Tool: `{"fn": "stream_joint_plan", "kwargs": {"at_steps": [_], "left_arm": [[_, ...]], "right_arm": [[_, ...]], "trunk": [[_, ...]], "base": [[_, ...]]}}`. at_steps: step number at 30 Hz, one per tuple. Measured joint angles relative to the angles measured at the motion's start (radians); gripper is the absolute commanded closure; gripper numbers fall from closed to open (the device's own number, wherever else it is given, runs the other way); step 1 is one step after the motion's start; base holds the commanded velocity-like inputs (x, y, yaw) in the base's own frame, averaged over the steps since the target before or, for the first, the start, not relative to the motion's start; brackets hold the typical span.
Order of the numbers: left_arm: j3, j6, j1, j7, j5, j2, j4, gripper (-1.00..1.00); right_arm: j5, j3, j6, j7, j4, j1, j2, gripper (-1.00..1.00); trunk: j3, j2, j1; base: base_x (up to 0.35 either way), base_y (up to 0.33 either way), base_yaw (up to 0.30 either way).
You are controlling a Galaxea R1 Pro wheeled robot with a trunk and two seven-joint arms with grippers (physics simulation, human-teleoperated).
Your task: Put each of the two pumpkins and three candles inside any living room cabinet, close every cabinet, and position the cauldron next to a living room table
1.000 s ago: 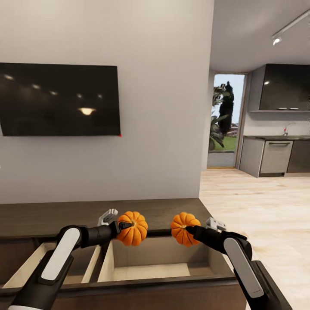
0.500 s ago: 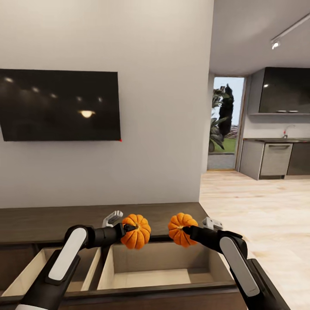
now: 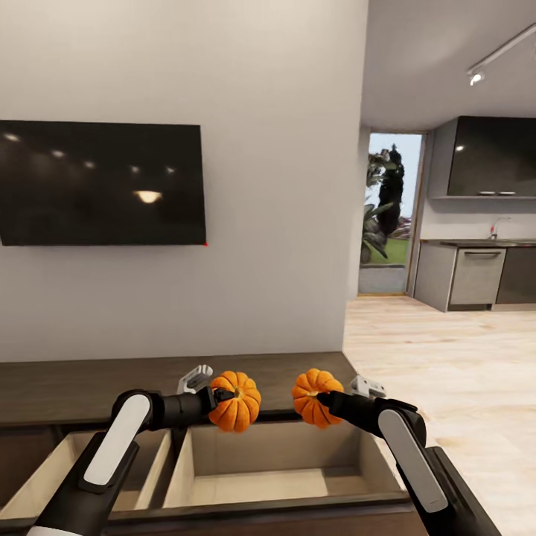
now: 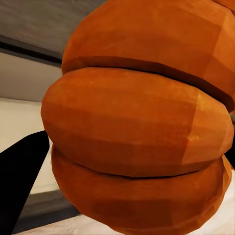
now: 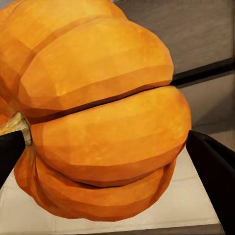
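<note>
Two orange ribbed pumpkins hang in the air over the open dark-brown cabinet (image 3: 149,368). My left gripper (image 3: 221,396) is shut on the larger pumpkin (image 3: 237,403), which shows very close in the left wrist view (image 4: 142,127). My right gripper (image 3: 322,397) is shut on the smaller pumpkin (image 3: 316,397), seen up close in the right wrist view (image 5: 98,112). Both pumpkins hover above the back edge of a pulled-out compartment with a pale beige inside (image 3: 275,465). Candles, cauldron and table are out of view.
A black TV (image 3: 100,184) hangs on the white wall above the cabinet. A second open compartment (image 3: 74,476) lies at the left. To the right, light wood floor (image 3: 447,372) leads to a kitchen with grey units (image 3: 476,272) and a doorway.
The view has tilted up a little over the second. Both arms have kept hold of their pumpkins above the open compartment, almost unmoved relative to each other.
</note>
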Motion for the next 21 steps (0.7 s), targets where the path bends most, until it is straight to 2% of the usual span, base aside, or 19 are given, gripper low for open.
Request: {"fn": "stream_joint_plan", "kwargs": {"at_steps": [6,8,10,13,15,17,18,21], "left_arm": [[0.000,0.000,0.000,0.000,0.001,0.000,0.000,1.00],[0.000,-0.001,0.001,0.000,0.008,0.000,0.000,1.00],[0.000,0.002,0.001,0.000,-0.007,0.000,0.003,1.00],[0.000,0.000,0.000,0.003,-0.002,0.002,0.007,1.00],[0.000,0.002,0.000,0.026,-0.006,0.002,0.008,1.00],[0.000,0.006,0.000,0.088,-0.012,0.001,0.007,1.00],[0.000,0.005,-0.001,0.118,-0.007,0.000,0.006,1.00],[0.000,0.001,-0.002,0.148,0.009,0.000,0.006,1.00]], "right_arm": [[0.000,0.000,0.001,0.001,0.000,0.000,0.001,1.00],[0.005,0.000,0.001,0.001,0.001,0.000,0.001,1.00],[-0.003,0.002,0.000,-0.001,0.002,0.000,0.001,1.00],[-0.001,0.004,0.003,-0.008,0.006,-0.006,0.005,1.00],[-0.001,0.015,0.017,-0.011,0.012,-0.018,0.007,1.00],[-0.013,0.051,0.061,-0.023,0.033,-0.044,0.019,1.00],[-0.006,0.067,0.091,-0.046,0.049,-0.060,0.037,1.00],[0.001,0.081,0.118,-0.126,0.070,-0.075,0.078,1.00]], "trunk": [[0.000,0.000,0.000],[0.000,0.000,0.000],[0.000,0.000,0.000],[0.000,0.000,0.000],[0.000,0.000,0.000],[0.000,0.000,0.000],[0.000,0.000,0.000],[0.000,0.000,0.000]], "base": [[0.015,-0.251,0.000],[0.186,-0.086,0.000],[0.260,-0.079,0.000],[0.287,-0.091,0.000],[0.262,-0.087,0.000],[0.111,-0.038,0.000],[0.048,-0.016,0.000],[0.018,-0.006,0.000]]}}
